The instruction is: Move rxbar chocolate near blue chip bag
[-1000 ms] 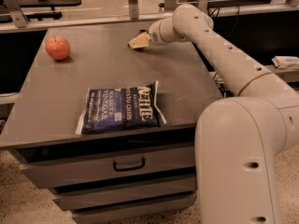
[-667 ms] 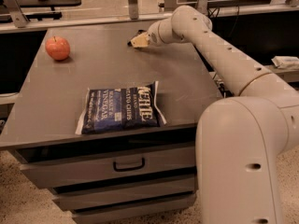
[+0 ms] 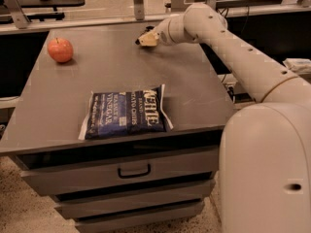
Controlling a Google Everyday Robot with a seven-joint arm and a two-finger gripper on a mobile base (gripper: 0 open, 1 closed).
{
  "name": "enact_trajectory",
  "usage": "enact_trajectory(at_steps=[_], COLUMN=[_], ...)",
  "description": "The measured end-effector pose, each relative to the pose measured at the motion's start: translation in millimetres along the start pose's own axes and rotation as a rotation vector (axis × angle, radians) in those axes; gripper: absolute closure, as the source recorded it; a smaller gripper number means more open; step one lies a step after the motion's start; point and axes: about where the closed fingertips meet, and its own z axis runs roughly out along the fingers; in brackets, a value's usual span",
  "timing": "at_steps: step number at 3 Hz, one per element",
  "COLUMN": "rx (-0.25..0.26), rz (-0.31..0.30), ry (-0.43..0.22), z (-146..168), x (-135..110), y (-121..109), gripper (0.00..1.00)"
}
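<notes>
- The gripper [image 3: 145, 38] sits low over the far middle of the table [image 3: 194, 98], at the end of the arm [image 3: 243, 57] that reaches in from the right; how wide it stands, and whether it has hold of anything, I cannot tell.
- The rxbar chocolate is not plainly in view; a small dark patch at the gripper's far edge may be it, but that is a guess.
- The blue chip bag [image 3: 127, 114] lies flat at the near edge of the table, well apart from the gripper; so the bar, if it is at the gripper, has not yet come near the bag.
- By my judgement the task is at an early stage; left to do are the carry toward the near side and the setting down just beside the bag.
- A red apple [image 3: 60, 50] rests at the far left, well off any line from gripper to bag; nothing lies between the two.
- Drawers [image 3: 133, 170] sit below the tabletop, out of the way.
</notes>
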Motion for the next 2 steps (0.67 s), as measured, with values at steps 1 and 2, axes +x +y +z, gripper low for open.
enact_trajectory(at_steps=[1,2], rx=[-0.022,-0.073], rz=[-0.073,-0.139], ry=[-0.042,-0.067], z=[-30.9,-62.9], x=[-18.6,-23.8], y=[13.1,33.1], gripper=[1.00,1.00])
